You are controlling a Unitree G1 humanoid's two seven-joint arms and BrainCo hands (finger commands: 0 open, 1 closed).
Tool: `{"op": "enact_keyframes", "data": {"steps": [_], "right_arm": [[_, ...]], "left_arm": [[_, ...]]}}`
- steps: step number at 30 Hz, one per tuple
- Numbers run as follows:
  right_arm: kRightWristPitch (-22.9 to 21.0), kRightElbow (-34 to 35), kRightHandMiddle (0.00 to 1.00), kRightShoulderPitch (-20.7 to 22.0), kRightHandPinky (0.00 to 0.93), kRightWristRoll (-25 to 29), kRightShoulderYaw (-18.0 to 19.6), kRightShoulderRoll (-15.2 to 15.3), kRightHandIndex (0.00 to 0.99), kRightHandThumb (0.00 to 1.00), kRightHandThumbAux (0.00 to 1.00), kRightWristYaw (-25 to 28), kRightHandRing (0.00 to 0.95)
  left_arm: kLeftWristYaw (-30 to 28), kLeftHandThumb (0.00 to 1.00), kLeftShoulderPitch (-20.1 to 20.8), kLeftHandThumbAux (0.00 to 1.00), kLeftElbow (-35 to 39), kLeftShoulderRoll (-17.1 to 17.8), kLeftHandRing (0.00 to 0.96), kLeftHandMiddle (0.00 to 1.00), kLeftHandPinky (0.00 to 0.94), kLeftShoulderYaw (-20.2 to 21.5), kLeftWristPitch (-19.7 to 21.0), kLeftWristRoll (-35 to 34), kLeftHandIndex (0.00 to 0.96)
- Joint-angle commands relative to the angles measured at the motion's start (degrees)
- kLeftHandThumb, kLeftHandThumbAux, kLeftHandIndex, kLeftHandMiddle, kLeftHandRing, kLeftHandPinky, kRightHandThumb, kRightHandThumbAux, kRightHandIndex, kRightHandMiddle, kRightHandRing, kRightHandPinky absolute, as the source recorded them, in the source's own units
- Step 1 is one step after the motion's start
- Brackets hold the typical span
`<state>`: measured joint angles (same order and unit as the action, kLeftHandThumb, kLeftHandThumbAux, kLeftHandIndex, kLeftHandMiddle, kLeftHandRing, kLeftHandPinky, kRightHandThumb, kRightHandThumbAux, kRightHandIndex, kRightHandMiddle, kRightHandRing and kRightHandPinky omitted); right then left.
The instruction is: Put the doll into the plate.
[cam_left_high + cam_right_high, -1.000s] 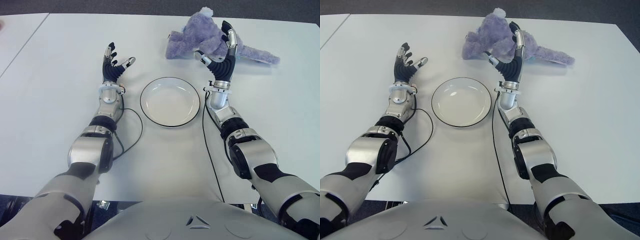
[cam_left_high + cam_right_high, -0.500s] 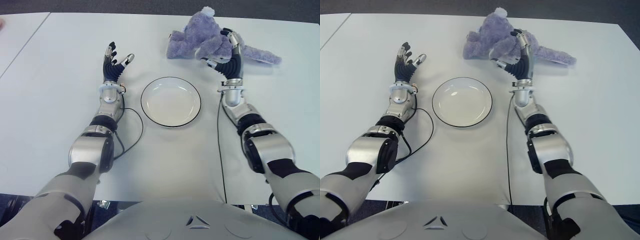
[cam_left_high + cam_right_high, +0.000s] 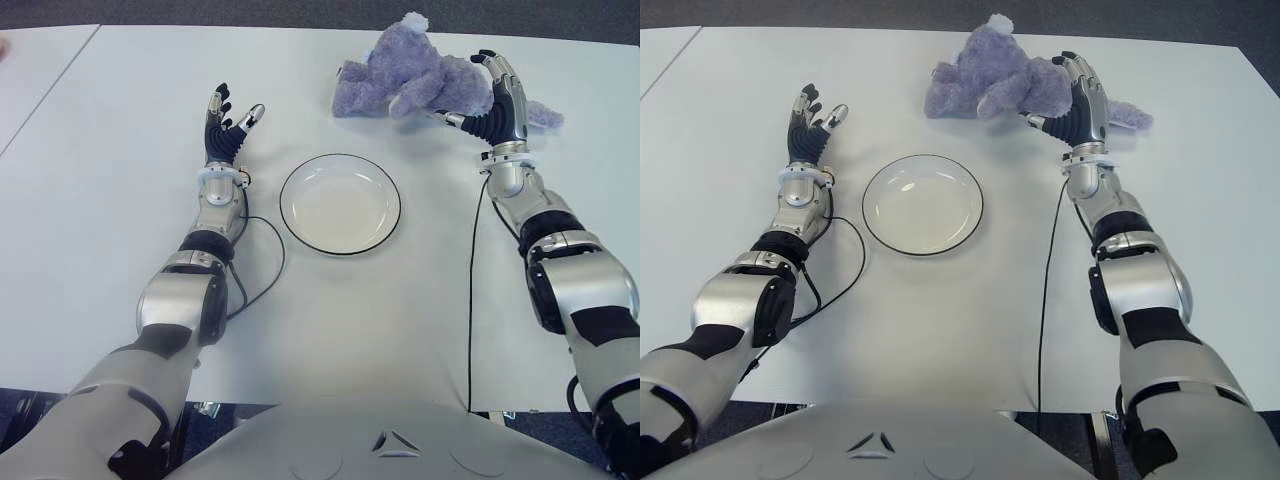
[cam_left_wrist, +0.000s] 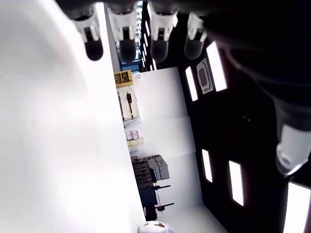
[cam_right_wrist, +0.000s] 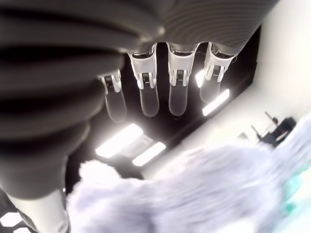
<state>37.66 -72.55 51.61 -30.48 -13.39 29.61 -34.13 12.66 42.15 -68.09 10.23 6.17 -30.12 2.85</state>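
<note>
I'm reaching my right robot hand (image 3: 492,95) to the upper right of the frame, where it's hovering over the right end of the fluffy purple plush doll (image 3: 420,80). In the right wrist view its fingers (image 5: 148,92) are hanging extended and apart above the purple fur, not closed on anything, so the hand is spread and holding nothing. Can't tell whether any fingertip is touching the fur.

The doll is lying on its side on the white desk (image 3: 330,320) at the upper centre-right of the frame, w/ a pale tuft at its top and its tail end poking out past my right robot hand. It's well apart from the round white plate with a thin dark rim (image 3: 340,203), which is sitting in the middle of the frame, below and left of the doll. The plate is holding nothing.

My left robot hand (image 3: 228,122) is showing at the upper left of the frame, left of the plate and clear of it. Its fingers are pointing up and fanned apart, thumb out to the side; the left wrist view is showing those fingertips (image 4: 125,36) straight and separated w/ nothing between them.

A thin black cable (image 3: 262,265) is running along the desk by each forearm.
</note>
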Motion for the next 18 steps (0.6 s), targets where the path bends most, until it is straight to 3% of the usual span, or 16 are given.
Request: {"op": "enact_keyframes", "data": {"steps": [1, 13, 18], "right_arm": [[-6.0, -2.9, 0.128, 1.5, 0.115, -4.3, -3.9, 2.7, 0.164, 0.106, 0.759, 2.7, 0.11], [-9.3, -3.5, 0.128, 2.2, 0.105, -8.6, -8.8, 5.3, 0.155, 0.089, 0.769, 2.1, 0.111], [-10.2, -3.5, 0.131, 3.1, 0.107, -10.1, -10.3, 7.7, 0.151, 0.066, 0.771, 3.2, 0.111]], "left_arm": [[-2.6, 0.0, -15.8, 0.505, -9.5, -6.9, 0.069, 0.077, 0.062, 0.1, 5.1, 0.6, 0.07], [-3.2, 0.0, -15.6, 0.478, -9.6, -7.2, 0.066, 0.078, 0.06, 0.4, 5.7, 0.7, 0.082], [-2.7, 0.0, -15.6, 0.478, -9.6, -7.5, 0.071, 0.086, 0.067, 0.4, 5.3, 0.9, 0.09]]}}
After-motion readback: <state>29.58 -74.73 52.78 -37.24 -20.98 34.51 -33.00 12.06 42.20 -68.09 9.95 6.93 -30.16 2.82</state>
